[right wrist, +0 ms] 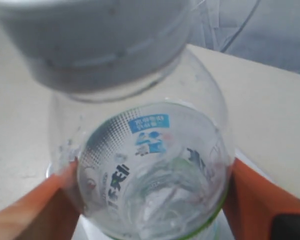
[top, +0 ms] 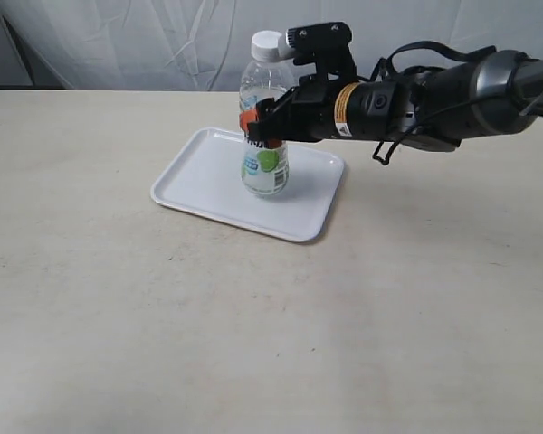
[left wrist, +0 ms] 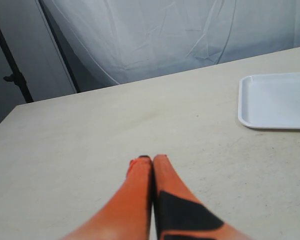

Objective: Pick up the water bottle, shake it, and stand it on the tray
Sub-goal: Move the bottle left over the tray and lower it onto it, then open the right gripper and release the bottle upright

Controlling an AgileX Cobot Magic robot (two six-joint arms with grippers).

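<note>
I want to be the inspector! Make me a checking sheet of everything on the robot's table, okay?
Surface: pale beige table, a few small dark marks.
Job's things: water bottle upright within the white tray, white cap on; cannot tell if its base touches.
Clutter: nothing seen.
Grippers: right gripper closed around the bottle's middle; left gripper shut, empty, over bare table.
Cables: black cables looped behind the right gripper.
Surroundings: white cloth backdrop; dark stand beside it.
</note>
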